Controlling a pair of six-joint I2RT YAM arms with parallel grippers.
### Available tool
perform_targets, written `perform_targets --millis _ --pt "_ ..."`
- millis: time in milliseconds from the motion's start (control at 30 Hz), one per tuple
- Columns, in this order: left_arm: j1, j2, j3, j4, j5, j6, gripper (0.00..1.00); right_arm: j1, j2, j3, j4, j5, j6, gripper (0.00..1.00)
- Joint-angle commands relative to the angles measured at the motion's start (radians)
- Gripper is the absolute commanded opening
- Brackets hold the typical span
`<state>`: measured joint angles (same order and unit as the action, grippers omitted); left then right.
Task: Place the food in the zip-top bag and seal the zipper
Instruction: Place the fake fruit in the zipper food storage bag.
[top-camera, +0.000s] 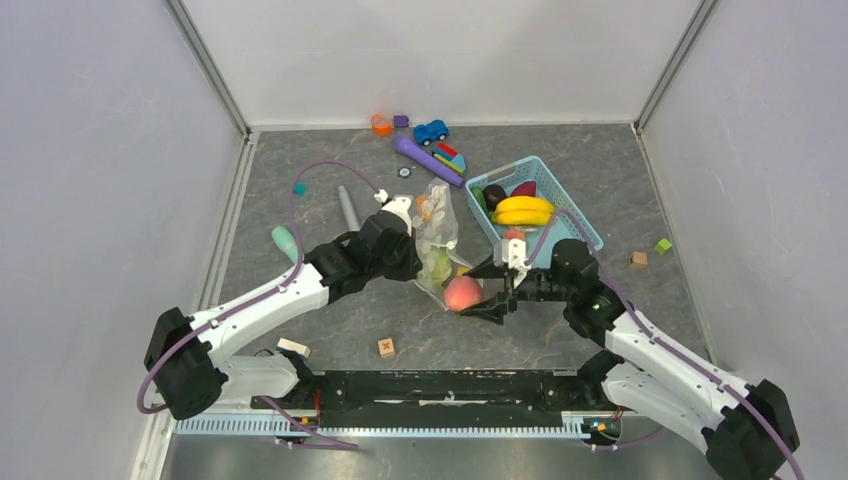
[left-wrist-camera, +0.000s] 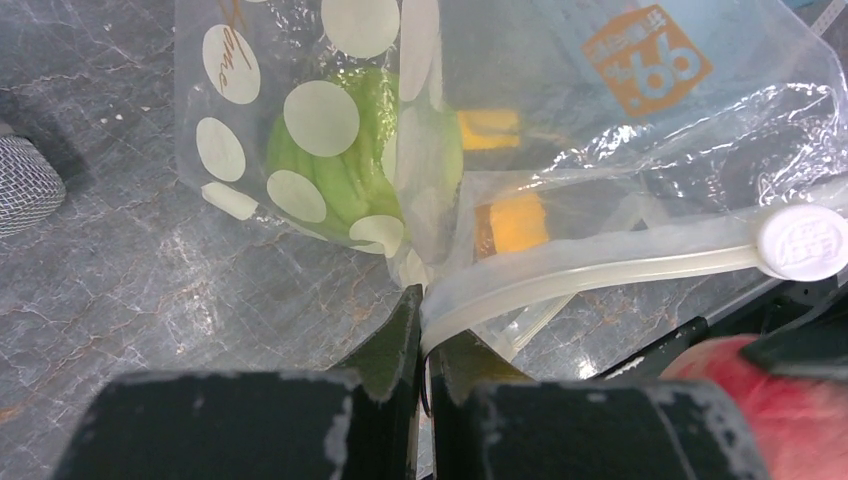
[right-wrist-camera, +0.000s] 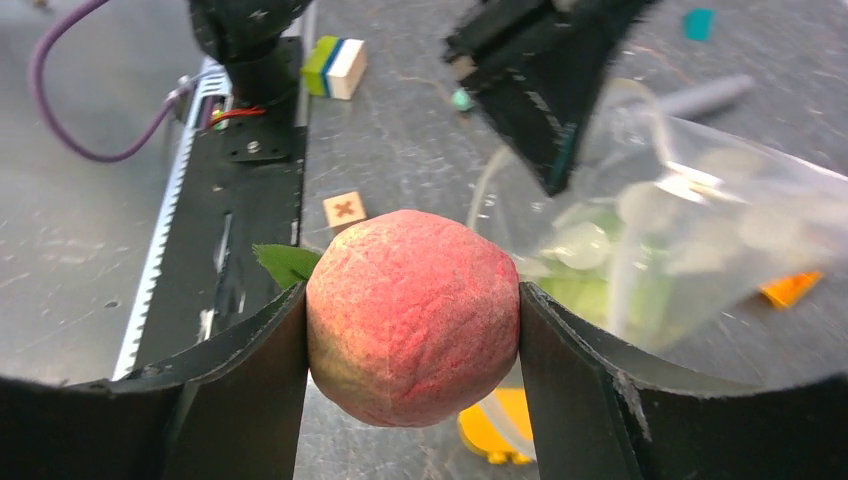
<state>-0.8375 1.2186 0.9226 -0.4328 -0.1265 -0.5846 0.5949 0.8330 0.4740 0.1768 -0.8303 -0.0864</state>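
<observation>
Progress is judged as partial: a green cabbage (left-wrist-camera: 345, 165) is already seen inside the zip-top bag (top-camera: 436, 240), which is laid on the worktop (top-camera: 340, 340) with its mouth turned near. The zipper (left-wrist-camera: 600, 268) strip is pinched in the clenched left jaws, so the mouth is held up. A peach (right-wrist-camera: 412, 315) is grasped between the right jaws, just right of that mouth and not yet inside. A banana bunch (top-camera: 523, 210) and dark pieces (top-camera: 494, 194) are left in the blue basket (top-camera: 505, 170) at far right. Sealing is not yet begun.
</observation>
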Motion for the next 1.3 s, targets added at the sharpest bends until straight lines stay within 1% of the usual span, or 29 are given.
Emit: perform_targets --millis 0,100,300,433,533,667,767,800,867,933,1033,1133,1267 --pt "0.0 0.012 0.063 0.005 0.032 -0.023 0.09 0.096 0.058 0.015 0.029 0.069 -0.069 0.16" --pt "0.0 0.027 0.103 -0.042 0.047 -0.045 0.08 0.134 0.097 0.033 0.069 0.233 -0.04 0.15" --pt "0.0 0.021 0.182 -0.128 0.122 -0.098 0.06 0.187 0.123 0.03 0.254 0.518 0.007 0.15" --pt "0.0 -0.003 0.222 -0.158 0.215 -0.123 0.07 0.209 0.135 0.038 0.337 0.731 0.028 0.17" --pt "0.0 -0.016 0.254 -0.16 0.292 -0.127 0.09 0.212 0.152 0.063 0.355 0.874 0.075 0.18" --pt "0.0 0.005 0.303 -0.154 0.384 -0.13 0.09 0.222 0.188 0.1 0.343 0.932 0.119 0.21" --pt "0.0 0.029 0.328 -0.136 0.432 -0.138 0.09 0.235 0.214 0.135 0.295 1.028 0.146 0.21" --pt "0.0 0.037 0.332 -0.131 0.439 -0.139 0.09 0.239 0.219 0.147 0.269 1.06 0.151 0.22" --pt "0.0 0.048 0.331 -0.129 0.42 -0.141 0.09 0.246 0.226 0.166 0.221 1.103 0.164 0.27" --pt "0.0 0.052 0.321 -0.129 0.369 -0.138 0.09 0.249 0.235 0.186 0.168 1.134 0.182 0.31" --pt "0.0 0.053 0.301 -0.132 0.271 -0.139 0.09 0.253 0.259 0.207 0.104 1.135 0.195 0.37" --pt "0.001 0.064 0.287 -0.13 0.222 -0.138 0.1 0.254 0.284 0.224 0.053 1.107 0.218 0.41" --pt "0.0 0.076 0.276 -0.126 0.217 -0.126 0.1 0.253 0.306 0.238 0.026 1.023 0.228 0.46"
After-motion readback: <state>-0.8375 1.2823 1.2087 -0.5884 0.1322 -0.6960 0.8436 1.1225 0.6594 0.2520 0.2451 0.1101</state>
